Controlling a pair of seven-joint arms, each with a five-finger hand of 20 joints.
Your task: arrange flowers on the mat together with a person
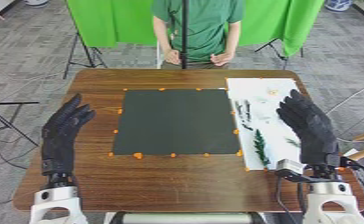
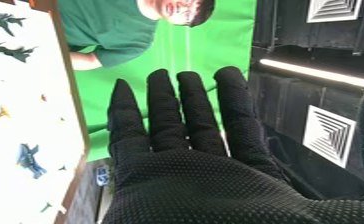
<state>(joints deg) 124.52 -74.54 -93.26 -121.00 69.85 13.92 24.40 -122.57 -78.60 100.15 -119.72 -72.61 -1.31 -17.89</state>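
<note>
In the head view my right hand (image 1: 309,127) is over the right part of the white sheet (image 1: 249,90), its fingers straight and holding nothing. My left hand (image 1: 63,132) is over the table's left side, open and empty. Between them lies the dark mat (image 1: 176,122), bare. On the white sheet are a green leafy sprig (image 1: 260,147), some dark sprigs (image 1: 243,112) and a small orange flower (image 1: 273,92); my right hand hides part of the sheet. In the right wrist view my right hand (image 2: 192,175) has extended fingers, with a blue flower (image 2: 29,160) on the sheet beside it.
Small orange markers (image 1: 138,155) line the edges of the mat and sheet on the brown table (image 1: 178,185). A thin black pole (image 1: 185,35) rises at the table's far edge. Tripods stand on the floor beyond the table.
</note>
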